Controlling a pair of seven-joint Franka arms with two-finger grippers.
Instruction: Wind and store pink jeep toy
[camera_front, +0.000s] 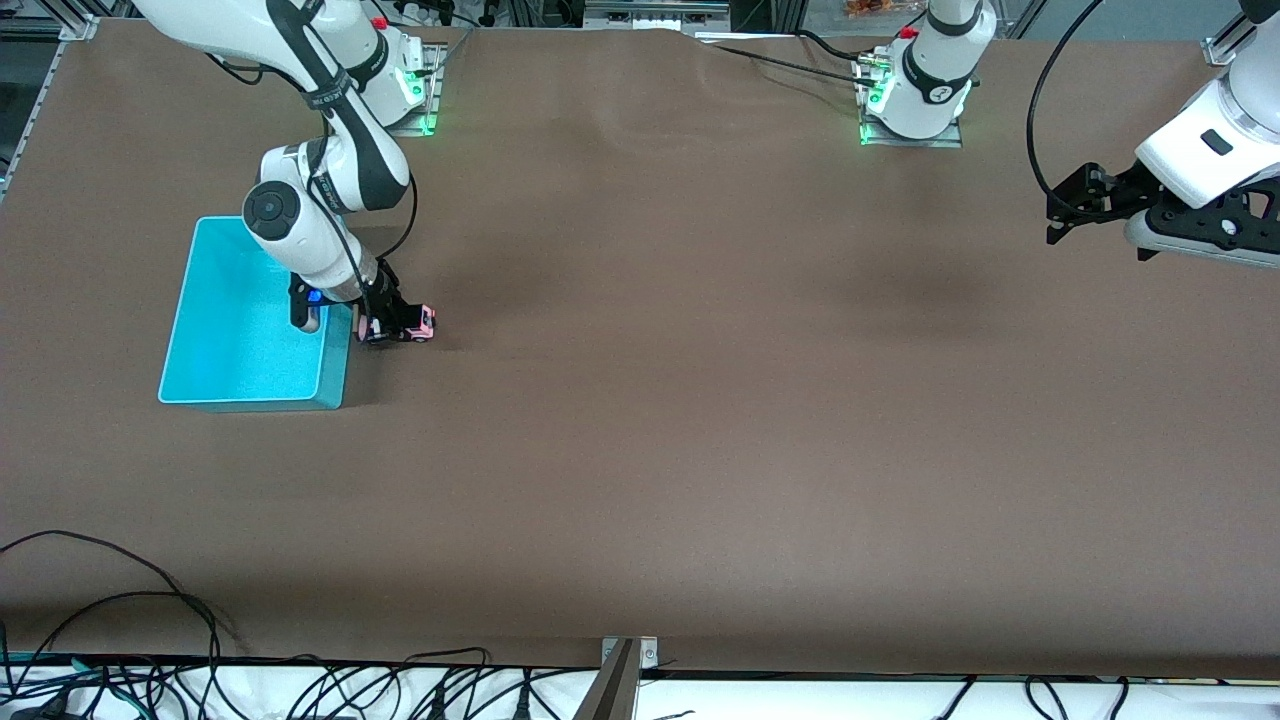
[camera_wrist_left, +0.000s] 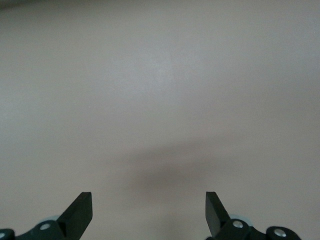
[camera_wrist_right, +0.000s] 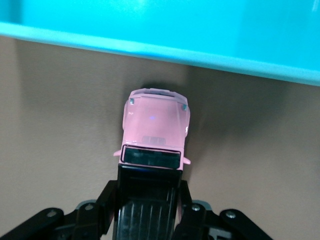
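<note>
The pink jeep toy (camera_front: 416, 323) stands on the brown table right beside the turquoise bin (camera_front: 240, 345), on the side toward the left arm's end. My right gripper (camera_front: 384, 325) is shut on the jeep's black-roofed rear. In the right wrist view the pink jeep toy (camera_wrist_right: 155, 125) points its hood at the bin's wall (camera_wrist_right: 200, 35), and my right gripper (camera_wrist_right: 148, 195) has a finger (camera_wrist_right: 111, 197) pressed to each side of the black roof. My left gripper (camera_front: 1062, 212) hangs open over the left arm's end of the table; nothing lies between the fingers of my left gripper (camera_wrist_left: 149, 205).
The bin shows nothing inside it. Cables (camera_front: 150, 610) trail along the table's edge nearest the front camera, where a metal bracket (camera_front: 625, 660) sits at the middle. The two arm bases (camera_front: 915, 110) stand along the edge farthest from that camera.
</note>
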